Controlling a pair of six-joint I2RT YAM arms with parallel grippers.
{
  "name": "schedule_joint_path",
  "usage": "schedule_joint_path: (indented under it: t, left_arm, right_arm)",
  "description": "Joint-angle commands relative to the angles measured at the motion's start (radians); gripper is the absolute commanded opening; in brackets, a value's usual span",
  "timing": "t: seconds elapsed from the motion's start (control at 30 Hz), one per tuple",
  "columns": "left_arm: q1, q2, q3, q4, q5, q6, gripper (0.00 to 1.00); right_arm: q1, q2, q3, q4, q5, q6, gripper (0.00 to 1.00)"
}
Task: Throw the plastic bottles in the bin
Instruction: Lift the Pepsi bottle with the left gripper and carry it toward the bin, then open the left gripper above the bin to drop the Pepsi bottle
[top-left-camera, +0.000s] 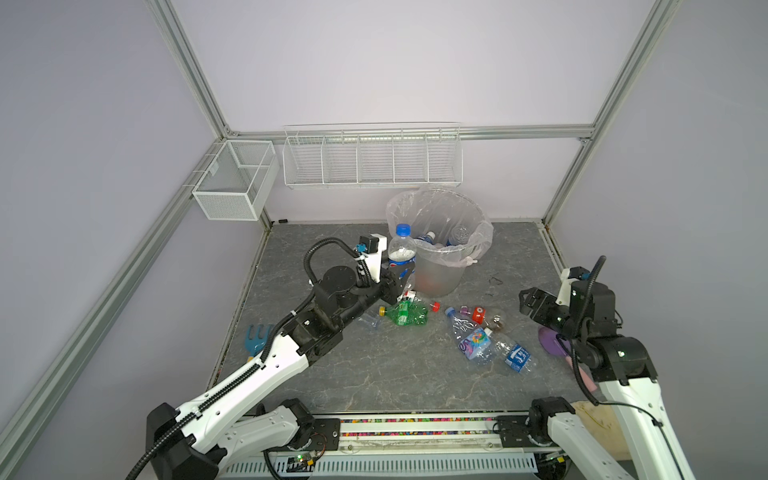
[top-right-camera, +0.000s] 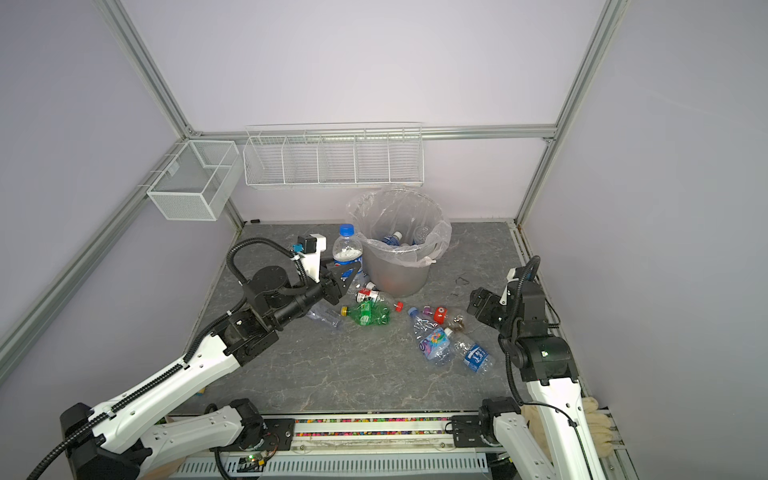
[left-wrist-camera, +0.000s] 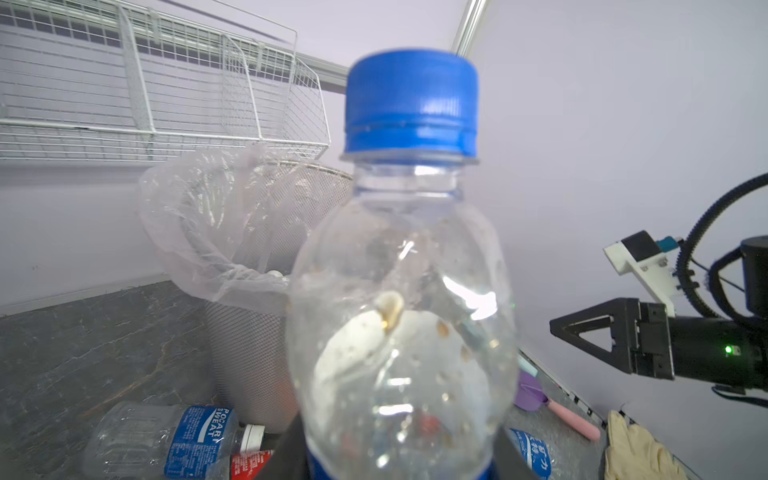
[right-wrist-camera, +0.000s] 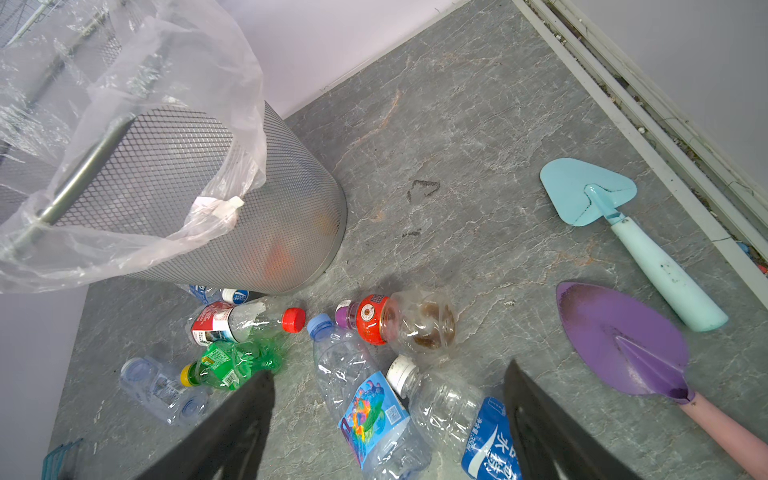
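the left gripper (top-left-camera: 400, 279) is clenched on the lower body of a blue-capped bottle (top-left-camera: 401, 249), holding it upright just left of the bin (top-left-camera: 440, 266) at upper centre of both top views; its blue label shows only in part, and the left wrist view shows the clear shoulder and cap (left-wrist-camera: 411, 102) close up. in that view a fallen bottle at the lower left reads "pocari sweat" (left-wrist-camera: 199, 436) on blue. the bin has a grey mesh wall and a clear bag liner (right-wrist-camera: 174, 83) over its rim, with bottles already inside. the right gripper (right-wrist-camera: 388, 415) hangs released, jaws wide apart, above the loose bottles: a crushed green bottle (right-wrist-camera: 232, 363), a red-labelled bottle (right-wrist-camera: 232, 322), a rainbow-labelled bottle (right-wrist-camera: 365, 411) and a blue one with chinese writing (right-wrist-camera: 486, 440). at right lie a light blue trowel (right-wrist-camera: 590, 191) and a purple trowel (right-wrist-camera: 619, 340) near the table's edge rail; bare grey stone table (top-left-camera: 374, 374) fills the lower centre of the top views.
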Motion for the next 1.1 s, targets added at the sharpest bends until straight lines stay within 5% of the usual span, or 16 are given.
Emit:
schedule_joint_path:
  t: [0.0, 0.53, 1.07]
  left_arm:
    - [0.021, -0.019, -0.016, 0.111, 0.054, -0.043, 0.00]
    - [0.051, 0.066, 0.152, 0.128, 0.020, -0.006, 0.00]
    - [0.095, 0.455, 0.564, 0.067, 0.107, -0.001, 0.00]
  right_arm:
    - [-0.006, -0.009, -0.015, 0.014, -0.020, 0.008, 0.89]
    - [-0.005, -0.001, -0.014, 0.023, -0.032, 0.009, 0.89]
    - [-0.007, 0.007, -0.014, 0.029, -0.062, 0.009, 0.88]
